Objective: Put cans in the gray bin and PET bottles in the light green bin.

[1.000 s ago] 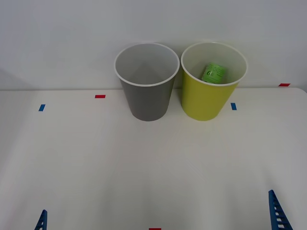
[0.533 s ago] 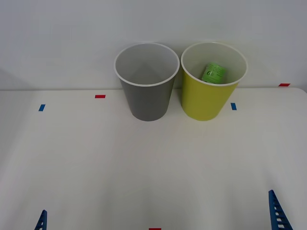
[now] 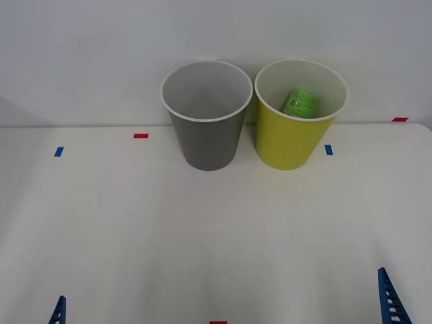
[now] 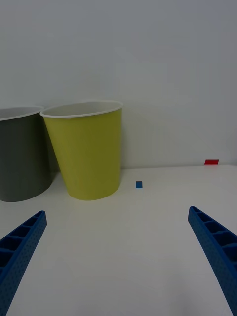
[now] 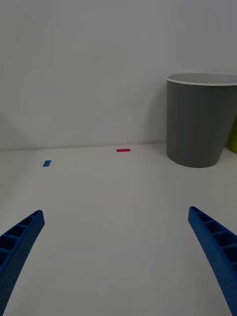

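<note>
Lying in light green bin (image 3: 290, 152): PET bottle (image 3: 300, 103) | left hand (image 5: 116, 256), right hand (image 4: 116, 256): spread wide, holding nothing

White table (image 3: 202, 243): gray bin (image 3: 206, 138), light green bin (image 3: 291, 142) side by side, tape marks (image 3: 140, 136).

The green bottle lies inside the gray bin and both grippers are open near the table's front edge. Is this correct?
One thing is wrong: the front view shows the green bottle inside the light green bin, not the gray bin. The left gripper and right gripper are indeed open near the front edge.
</note>
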